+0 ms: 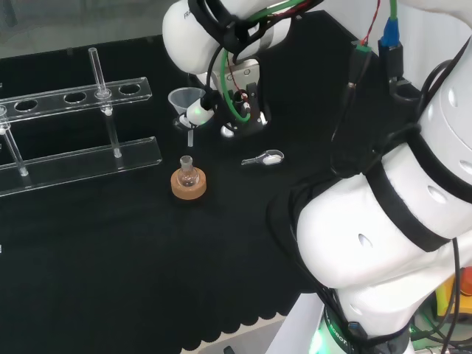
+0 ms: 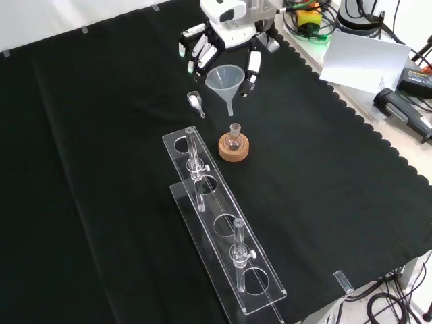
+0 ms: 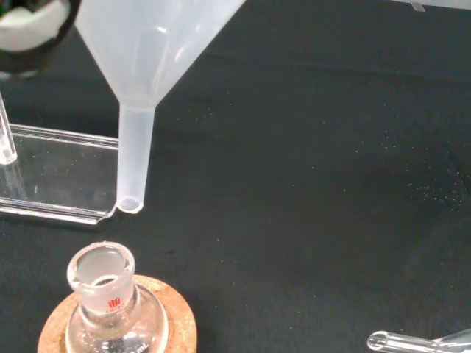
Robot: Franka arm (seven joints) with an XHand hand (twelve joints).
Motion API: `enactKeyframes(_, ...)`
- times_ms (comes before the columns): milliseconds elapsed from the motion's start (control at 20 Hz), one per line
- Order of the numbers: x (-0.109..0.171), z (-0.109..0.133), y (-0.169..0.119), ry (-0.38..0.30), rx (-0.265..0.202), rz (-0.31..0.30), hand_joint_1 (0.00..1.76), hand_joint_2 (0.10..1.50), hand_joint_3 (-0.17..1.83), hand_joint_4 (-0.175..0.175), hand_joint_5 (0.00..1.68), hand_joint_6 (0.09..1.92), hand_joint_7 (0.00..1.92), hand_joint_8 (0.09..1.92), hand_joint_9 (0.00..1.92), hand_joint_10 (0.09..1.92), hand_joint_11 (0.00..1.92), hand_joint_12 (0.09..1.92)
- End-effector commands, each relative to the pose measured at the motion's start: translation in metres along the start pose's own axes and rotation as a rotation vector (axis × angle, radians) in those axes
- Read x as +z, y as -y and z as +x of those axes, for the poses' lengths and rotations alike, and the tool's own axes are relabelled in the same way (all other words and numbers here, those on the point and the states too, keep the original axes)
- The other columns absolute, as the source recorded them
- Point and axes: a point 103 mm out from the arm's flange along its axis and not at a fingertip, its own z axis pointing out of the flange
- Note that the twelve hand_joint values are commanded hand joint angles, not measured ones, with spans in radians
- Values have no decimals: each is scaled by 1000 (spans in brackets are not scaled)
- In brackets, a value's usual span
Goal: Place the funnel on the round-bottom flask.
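Our hand [image 2: 226, 27] has its fingers curled round the funnel [image 2: 225, 81], up in the air near the tabletop's [image 2: 101, 135] middle. It looks light and slippery; we hold its wide rim. The glass round-bottom flask [image 2: 234, 138] below looks breakable.

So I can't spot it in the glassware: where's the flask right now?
Front view: the flask sits on its cork ring, just right of the rack, below the funnel.
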Motion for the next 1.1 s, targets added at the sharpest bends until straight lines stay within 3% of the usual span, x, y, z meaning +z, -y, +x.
enactKeyframes(50, 6, 7, 5, -20, -11, -36, 838, 530, 584, 104, 821, 673, 1148, 453, 801, 348, 0, 1329)
enactKeyframes(300, 7, 12, 8, -17, -21, -46, 840, 528, 595, 108, 831, 673, 1150, 453, 804, 346, 0, 1331)
enactKeyframes(500, 1, 11, 9, -5, -15, -98, 840, 526, 601, 111, 837, 673, 1154, 454, 805, 345, 0, 1331)
enactKeyframes(750, 1, 7, 9, 22, -63, -115, 841, 524, 611, 118, 846, 673, 1157, 453, 806, 343, 0, 1332)
enactKeyframes(1100, 8, 12, -3, 11, -37, -122, 842, 521, 619, 120, 851, 671, 1159, 453, 808, 341, 0, 1332)
